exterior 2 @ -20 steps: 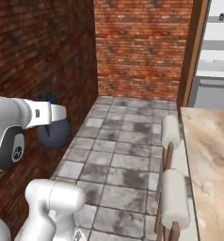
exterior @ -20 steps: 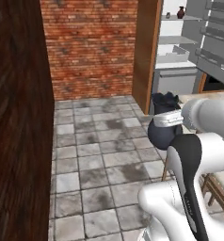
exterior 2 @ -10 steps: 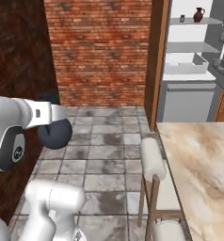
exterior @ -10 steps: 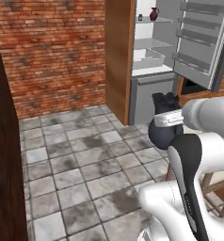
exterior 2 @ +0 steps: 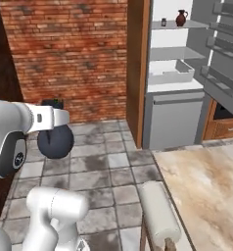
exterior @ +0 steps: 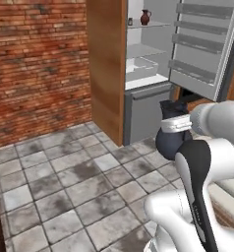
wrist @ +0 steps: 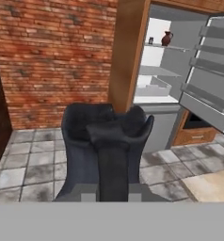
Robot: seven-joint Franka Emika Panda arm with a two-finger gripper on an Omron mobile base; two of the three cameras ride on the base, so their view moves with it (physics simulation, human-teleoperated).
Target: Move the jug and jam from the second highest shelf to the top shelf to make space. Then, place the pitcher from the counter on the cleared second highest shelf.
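Gripper [wrist: 115, 141] clamped on the blue-black pitcher [wrist: 104, 150], carried upright above the floor; the cleared second highest shelf [wrist: 156, 71] lies ahead at one o'clock, jug [wrist: 166, 38] above it.

a red brick wall [exterior: 40, 64] runs behind a floor of grey mottled stone tiles [exterior: 65, 187]. right of the bricks a tall brown wooden panel [exterior: 106, 69] stands upright, touching the side of an open grey refrigerator [exterior 2: 174, 117]. the refrigerator door [exterior: 207, 44] is swung wide, with several grey door racks across its inner face. low inside the cabinet sits a pale open-topped drawer bin [exterior 2: 170, 73]. in the right base view a pale rounded chair back [exterior 2: 157, 215] stands just beside the edge of the stone slab, and a dark brown wall [exterior 2: 1, 98] closes the left side.
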